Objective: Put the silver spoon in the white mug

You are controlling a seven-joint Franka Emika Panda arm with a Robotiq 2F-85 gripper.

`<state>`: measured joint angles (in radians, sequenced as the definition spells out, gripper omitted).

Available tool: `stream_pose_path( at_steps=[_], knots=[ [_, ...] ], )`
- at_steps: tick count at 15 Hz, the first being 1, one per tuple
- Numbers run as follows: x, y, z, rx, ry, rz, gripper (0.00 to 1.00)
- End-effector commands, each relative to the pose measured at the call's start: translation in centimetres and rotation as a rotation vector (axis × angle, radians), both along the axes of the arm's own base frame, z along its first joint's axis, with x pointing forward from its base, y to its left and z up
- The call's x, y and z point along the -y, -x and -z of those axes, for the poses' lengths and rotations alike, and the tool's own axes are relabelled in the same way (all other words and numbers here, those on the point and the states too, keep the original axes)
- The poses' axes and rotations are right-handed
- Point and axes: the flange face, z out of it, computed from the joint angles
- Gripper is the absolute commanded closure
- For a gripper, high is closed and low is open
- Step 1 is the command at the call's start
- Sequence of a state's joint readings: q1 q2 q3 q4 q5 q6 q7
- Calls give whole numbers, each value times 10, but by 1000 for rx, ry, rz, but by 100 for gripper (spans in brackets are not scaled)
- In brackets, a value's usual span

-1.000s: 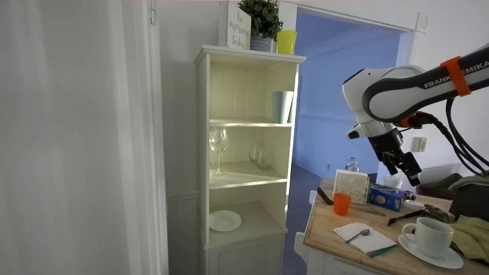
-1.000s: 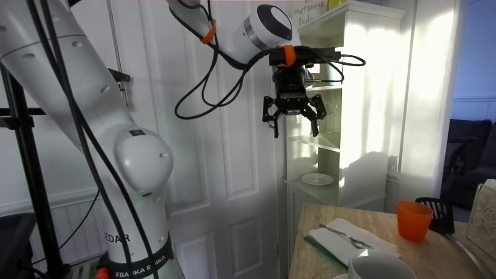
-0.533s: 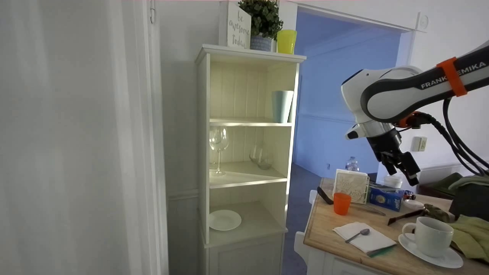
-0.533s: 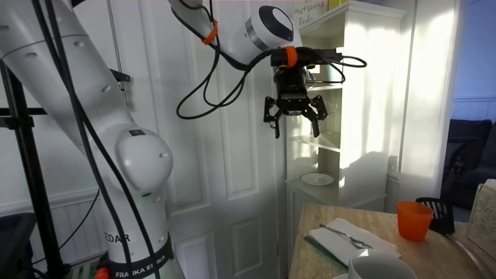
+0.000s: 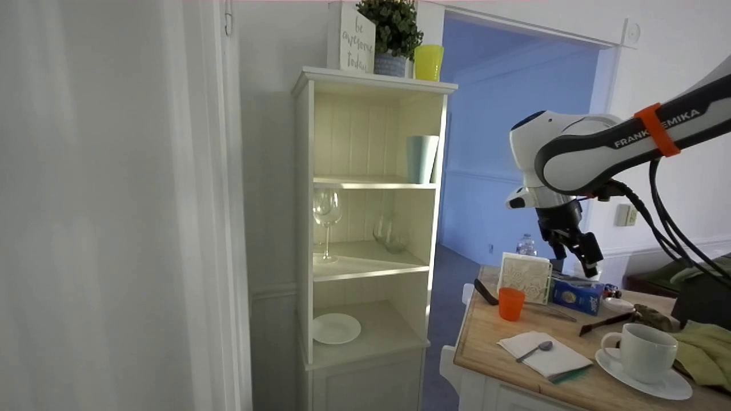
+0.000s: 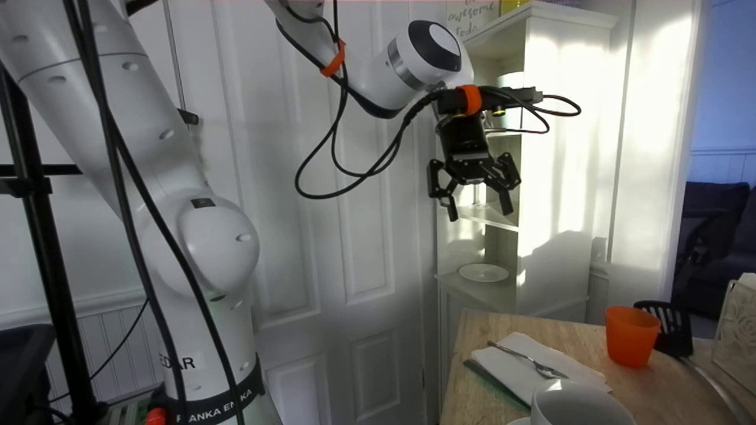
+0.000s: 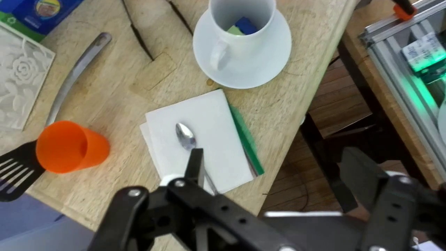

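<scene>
Gripper [image 6: 479, 213]: hangs in the air above the wooden table [image 7: 115, 94], fingers [image 7: 194, 167] spread wide apart, tips pointing down.
Silver spoon [image 7: 185, 136]: lies flat on the white napkin [image 7: 216, 111], bowl well onto it, handle end at its edge.
Spoon vs gripper: a finger hides part of the handle in the wrist view; both exterior views put the gripper well apart from it.
White napkin: folded, near the table's edge, green layer [image 7: 248, 143] showing from under one side.
White mug [image 7: 247, 47]: upright on the saucer [image 7: 273, 66], its handle on the napkin side, near the spoon but apart from it.
Mug inside: blue patch [image 7: 246, 26] and pale green patch [image 7: 235, 30]; too little shows to say what they are.
Saucer: white, on the table, just beside a napkin corner.
Orange cup [image 7: 75, 146]: upright, right next to the spatula [image 7: 66, 86], well apart from the mug.
Spatula: black slotted head, grey handle, lying on the table.
Rose-relief panel [image 5: 524, 279]: stands on the table beyond the orange cup in an exterior view, blue box [image 5: 577, 295] just beside it.
Green cloth [image 5: 705, 351]: beyond the mug and saucer in an exterior view.
Cabinet [image 5: 372, 362]: white, open shelves; plate [image 5: 336, 330] low, stemmed glass [image 5: 327, 210] midway, pale blue cup [image 5: 421, 160] higher.
Cabinet top: sign [image 5: 357, 43], potted plant [image 5: 394, 28] and yellow cup [image 5: 428, 63] side by side.
Arm [image 6: 378, 77]: white, orange strap [image 6: 335, 59] on it.
</scene>
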<state>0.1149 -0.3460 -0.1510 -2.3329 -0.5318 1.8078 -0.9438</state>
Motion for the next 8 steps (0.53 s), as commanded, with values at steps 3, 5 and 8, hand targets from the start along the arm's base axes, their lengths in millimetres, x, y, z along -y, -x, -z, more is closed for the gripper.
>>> stream_pose_path(
  at_steps=[3, 5, 8],
  knots=[
    [61, -38, 56, 51, -110, -36, 0],
    [74, -47, 82, 73, -167, -43, 0],
    [76, -63, 123, 72, -230, -72, 0]
  ],
)
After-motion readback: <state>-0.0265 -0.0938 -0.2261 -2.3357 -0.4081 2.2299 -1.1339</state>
